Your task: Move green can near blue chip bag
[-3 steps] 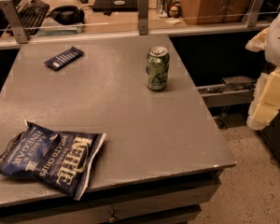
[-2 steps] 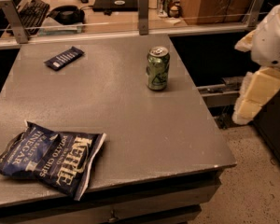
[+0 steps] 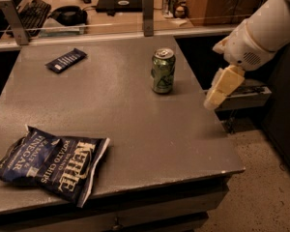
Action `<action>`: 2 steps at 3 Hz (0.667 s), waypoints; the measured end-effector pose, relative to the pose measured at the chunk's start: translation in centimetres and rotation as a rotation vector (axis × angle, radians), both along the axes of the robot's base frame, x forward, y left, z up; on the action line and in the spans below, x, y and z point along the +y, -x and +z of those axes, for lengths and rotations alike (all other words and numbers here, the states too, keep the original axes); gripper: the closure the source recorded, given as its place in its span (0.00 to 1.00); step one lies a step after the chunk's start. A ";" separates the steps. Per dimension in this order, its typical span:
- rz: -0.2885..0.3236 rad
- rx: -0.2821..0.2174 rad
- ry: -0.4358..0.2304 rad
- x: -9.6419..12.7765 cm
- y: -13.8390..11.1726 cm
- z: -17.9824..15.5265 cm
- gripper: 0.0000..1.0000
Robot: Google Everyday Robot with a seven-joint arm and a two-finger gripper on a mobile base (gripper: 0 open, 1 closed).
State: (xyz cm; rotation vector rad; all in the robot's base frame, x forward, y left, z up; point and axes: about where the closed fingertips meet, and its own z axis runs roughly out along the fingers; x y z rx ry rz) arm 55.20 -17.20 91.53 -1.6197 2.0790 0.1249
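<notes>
The green can [image 3: 163, 71] stands upright on the grey table [image 3: 125, 115], right of centre toward the back. The blue chip bag [image 3: 50, 162] lies flat at the table's front left, its white "Kettle" lettering facing up. My gripper [image 3: 221, 87] hangs from the white arm [image 3: 263, 30] at the right, over the table's right edge, to the right of the can and clear of it. It holds nothing that I can see.
A small flat dark blue snack wrapper [image 3: 65, 60] lies at the back left. A rail with posts [image 3: 147, 7] runs behind the table, with a keyboard [image 3: 31, 11] and desk clutter beyond. The table's right edge drops to the floor [image 3: 261, 178].
The arm and gripper have moved left, in from the right edge of view toward the table and the can. The can and the bag have not moved.
</notes>
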 end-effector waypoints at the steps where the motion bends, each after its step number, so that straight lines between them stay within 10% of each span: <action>1: 0.043 -0.019 -0.129 3.3 -4.2 -1.8 0.00; 2: 0.104 -0.043 -0.325 7.6 -8.6 -3.0 0.00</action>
